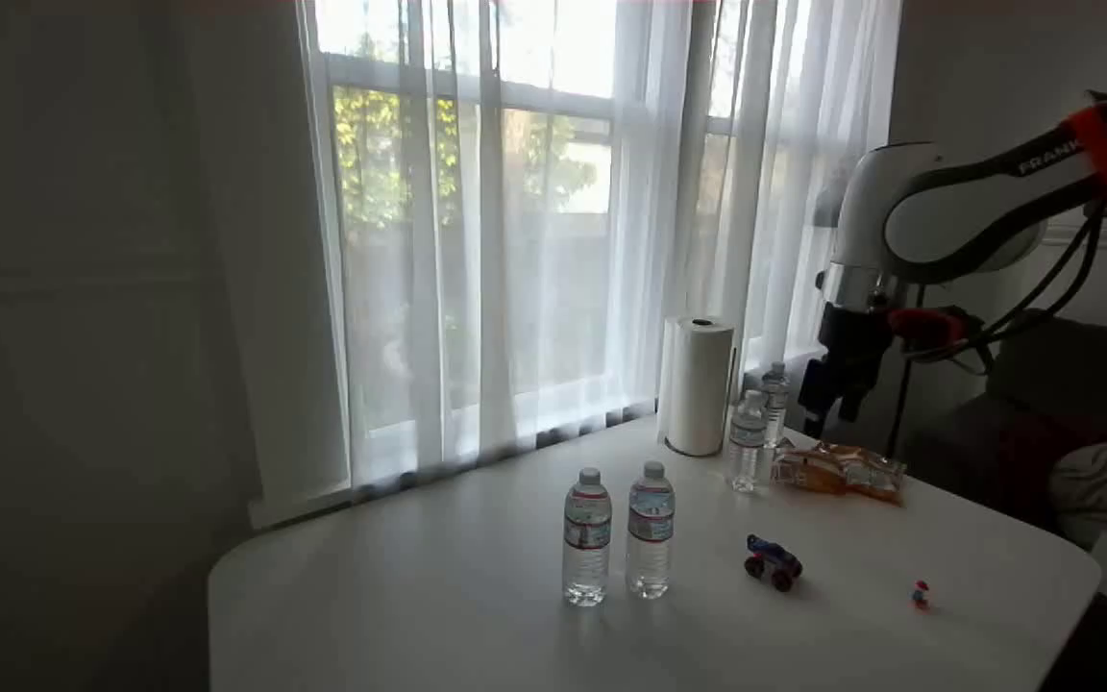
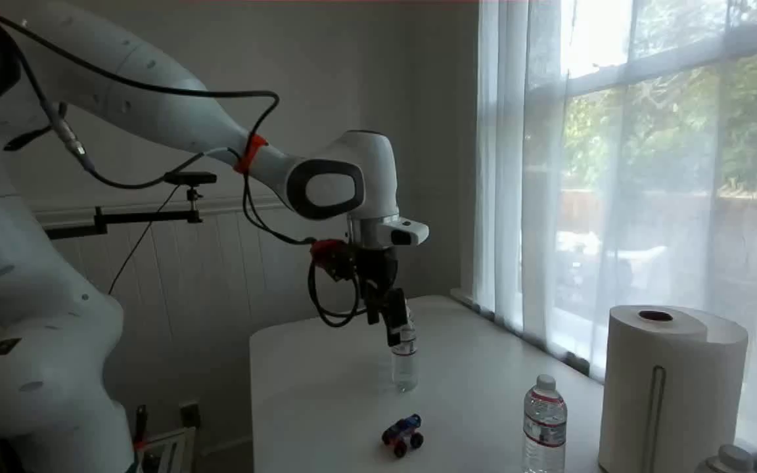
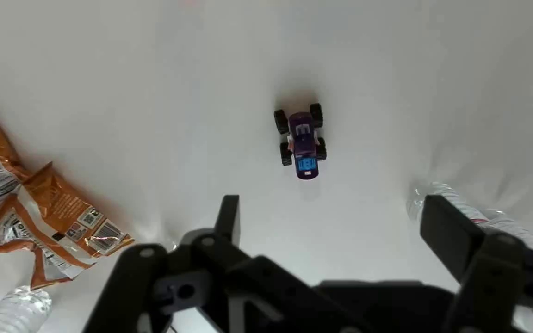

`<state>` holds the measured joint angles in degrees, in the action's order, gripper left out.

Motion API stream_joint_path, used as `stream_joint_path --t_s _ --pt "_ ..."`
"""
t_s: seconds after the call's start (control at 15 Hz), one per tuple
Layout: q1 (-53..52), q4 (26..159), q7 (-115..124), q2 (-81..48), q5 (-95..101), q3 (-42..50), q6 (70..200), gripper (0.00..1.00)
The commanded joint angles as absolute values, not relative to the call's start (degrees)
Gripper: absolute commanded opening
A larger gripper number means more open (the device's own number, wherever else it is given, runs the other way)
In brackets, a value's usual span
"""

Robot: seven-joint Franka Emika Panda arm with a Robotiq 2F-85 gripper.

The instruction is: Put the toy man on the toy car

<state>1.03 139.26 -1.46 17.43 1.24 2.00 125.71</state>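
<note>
The toy man [image 1: 920,595] is a tiny red and blue figure standing on the white table near its edge in an exterior view; it does not show in the wrist view. The toy car [image 1: 773,564] is a small dark purple-blue truck with big black wheels. It stands on the table in both exterior views [image 2: 403,435] and in the wrist view [image 3: 302,144]. My gripper [image 3: 331,201] is open and empty, its fingers wide apart, pointing down above the table. It shows in both exterior views [image 1: 830,413] [image 2: 384,328]. In the wrist view the car lies ahead of the fingertips, apart from them.
Two water bottles [image 1: 587,538] [image 1: 650,533] stand beside the car. Two more bottles [image 1: 748,442] [image 1: 774,404] stand by the paper towel roll [image 1: 698,384]. Orange-and-white snack packets [image 3: 58,222] lie at the left in the wrist view. A curtained window borders the table.
</note>
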Motion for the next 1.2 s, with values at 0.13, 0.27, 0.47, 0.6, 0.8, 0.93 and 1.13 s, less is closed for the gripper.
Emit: stream_joint_path --t_s 0.13,0.27,0.47,0.6,0.8,0.93,1.13 --pt "1.2 139.2 -1.5 17.4 1.2 1.9 125.6 1.0" --pt "1.2 139.2 -1.5 17.4 1.2 1.9 125.6 1.0" --pt "1.2 139.2 -1.5 17.4 1.2 1.9 125.6 1.0" --pt "2.0 138.6 -1.2 15.6 2.5 2.1 123.2 1.0" --pt "3.3 139.9 -0.9 15.4 7.4 1.9 119.3 1.0" --pt "3.5 141.1 -3.5 15.2 9.1 2.6 118.4 1.0" --pt "4.2 143.2 -7.9 13.6 9.6 4.4 117.6 1.0"
